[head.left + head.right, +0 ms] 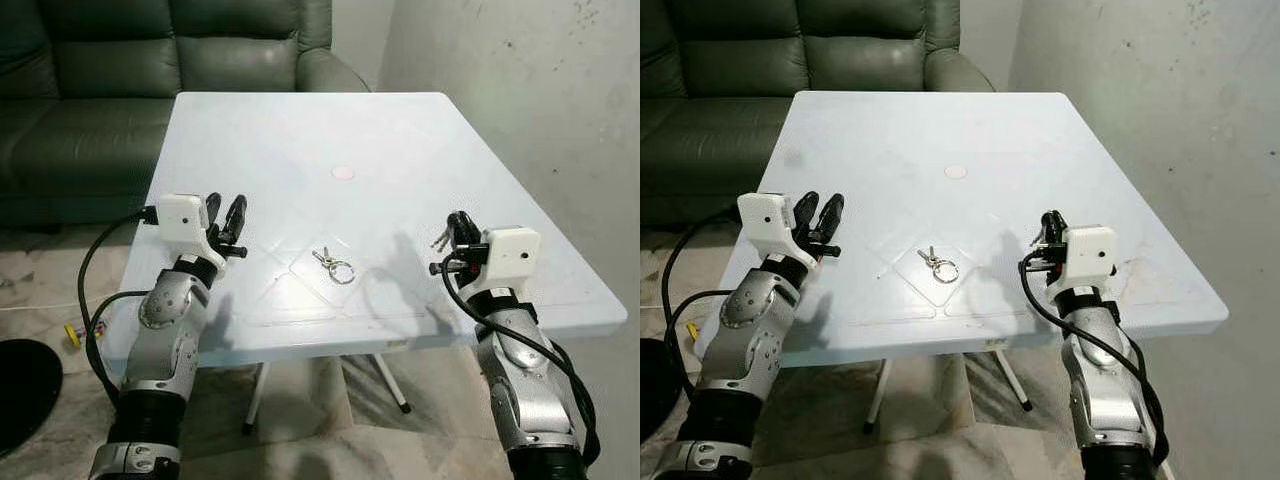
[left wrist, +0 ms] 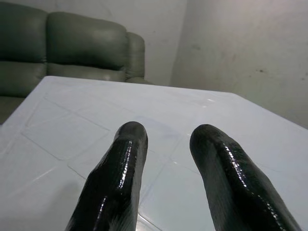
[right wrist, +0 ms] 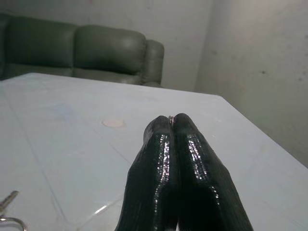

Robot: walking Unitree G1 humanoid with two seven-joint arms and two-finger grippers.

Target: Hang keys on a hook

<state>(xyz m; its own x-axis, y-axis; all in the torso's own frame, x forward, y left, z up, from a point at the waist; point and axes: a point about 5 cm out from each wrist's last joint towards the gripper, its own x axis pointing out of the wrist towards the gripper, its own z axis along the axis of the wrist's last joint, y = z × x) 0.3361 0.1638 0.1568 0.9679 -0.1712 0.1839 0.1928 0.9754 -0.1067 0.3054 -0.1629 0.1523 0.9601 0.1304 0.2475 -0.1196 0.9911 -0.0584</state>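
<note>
A pale blue-white counter (image 1: pixel 400 130) with faint moulded lines stands on thin metal legs (image 1: pixel 388 380) over a mottled stone-tile floor (image 1: pixel 330 430). Behind it sits a dark green leather sofa (image 1: pixel 90 90) with 1 rounded armrest (image 1: pixel 335 70) beside the counter's far edge. A scuffed, speckled grey wall (image 1: pixel 520 90) runs along the right side.

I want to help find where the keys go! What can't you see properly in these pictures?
- Keys on the table: too small in the eye views to count; in the right wrist view the picture's edge cuts them off.
- Round spot on the table: too small to tell whether it is a hook.
- Right gripper: shut, holding small silver keys that show only as a tiny glint in its wrist view.
- Table legs: mostly hidden under the top.
</note>
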